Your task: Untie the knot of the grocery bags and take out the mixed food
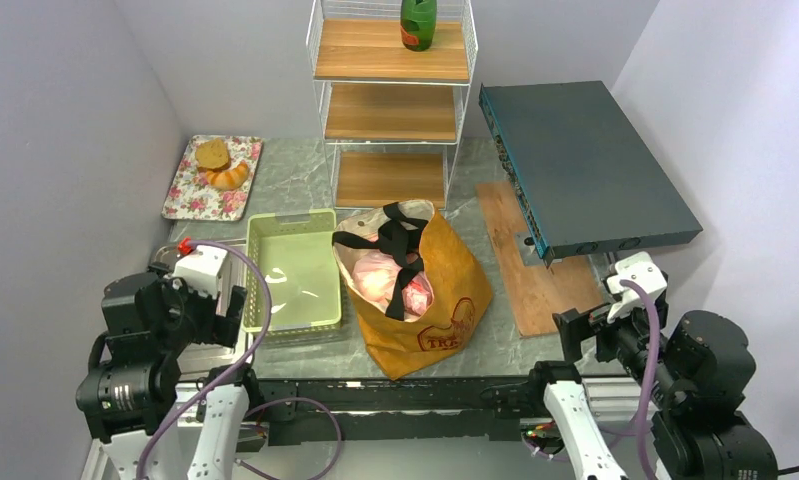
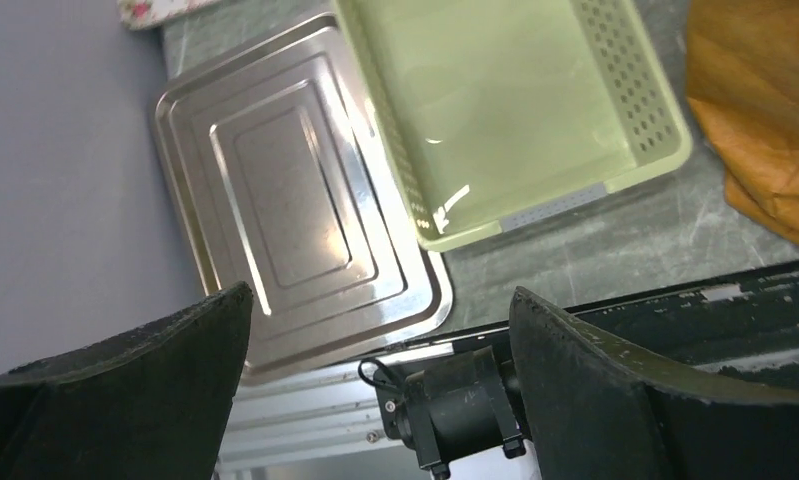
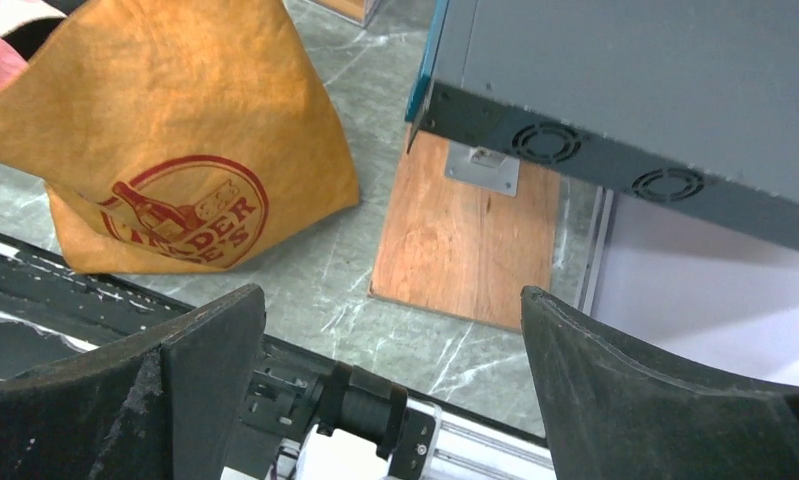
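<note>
Top external: pink bag (image 1: 390, 280) inside brown tote (image 1: 453, 285); left pincer (image 2: 380, 300), right pincer (image 3: 390, 295) both spread.

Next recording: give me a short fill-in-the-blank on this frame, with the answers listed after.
The brown tote holds a ____ plastic bag.
The green bottle stands on the shelf rack's ____ shelf.
The left tool and the right tool are both ____.
Missing words: pink; top; open.
</note>
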Action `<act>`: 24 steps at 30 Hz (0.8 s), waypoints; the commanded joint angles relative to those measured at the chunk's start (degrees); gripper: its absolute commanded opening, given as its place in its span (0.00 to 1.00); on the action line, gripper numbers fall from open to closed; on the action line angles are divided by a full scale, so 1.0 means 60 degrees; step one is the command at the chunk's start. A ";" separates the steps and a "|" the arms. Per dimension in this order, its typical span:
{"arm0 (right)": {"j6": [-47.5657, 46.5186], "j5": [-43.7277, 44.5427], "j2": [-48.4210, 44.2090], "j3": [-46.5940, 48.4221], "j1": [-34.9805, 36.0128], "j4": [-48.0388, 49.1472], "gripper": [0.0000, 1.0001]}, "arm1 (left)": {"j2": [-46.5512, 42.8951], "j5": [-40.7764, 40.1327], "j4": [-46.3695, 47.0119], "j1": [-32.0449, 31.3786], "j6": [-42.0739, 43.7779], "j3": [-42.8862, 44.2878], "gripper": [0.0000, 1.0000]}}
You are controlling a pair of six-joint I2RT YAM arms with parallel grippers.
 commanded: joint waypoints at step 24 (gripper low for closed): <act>-0.0219 -0.2751 0.7191 0.5777 0.2275 0.0955 1.00 | 0.5001 0.6047 0.4009 -0.4810 0.3240 0.1877 0.93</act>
